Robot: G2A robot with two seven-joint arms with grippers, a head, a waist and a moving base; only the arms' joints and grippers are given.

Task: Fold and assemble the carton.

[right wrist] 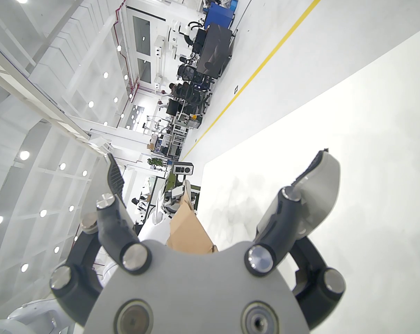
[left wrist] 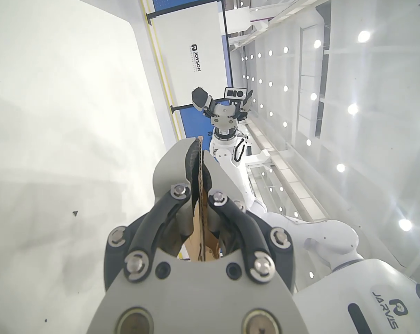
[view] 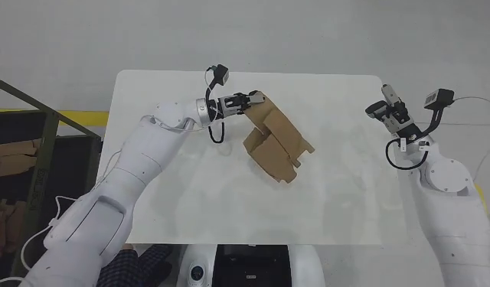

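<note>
1 brown carton (view: pixel 276 143), partly folded with its flaps at uneven angles, sat near the middle of the white bench (view: pixel 168 203) in the top view. The left claw (view: pixel 255 99) was clamped on the carton's far corner. The right claw (view: pixel 385 103) hung by the bench's far right edge, well apart from the carton, its fingers spread with nothing between them. Off the bench's left side stood a dark frame cart (view: pixel 46 126) with cardboard pieces in it

In the left wrist view, the left claw's 2 fingers pressed together on a thin corrugated edge of the carton, which ran up between the pads. Farther off, the right claw showed with its jaws apart

In the right wrist view, the right claw's 2 fingers stood wide apart above the bench surface. The carton showed farther off, with the left claw on its upper end
</note>
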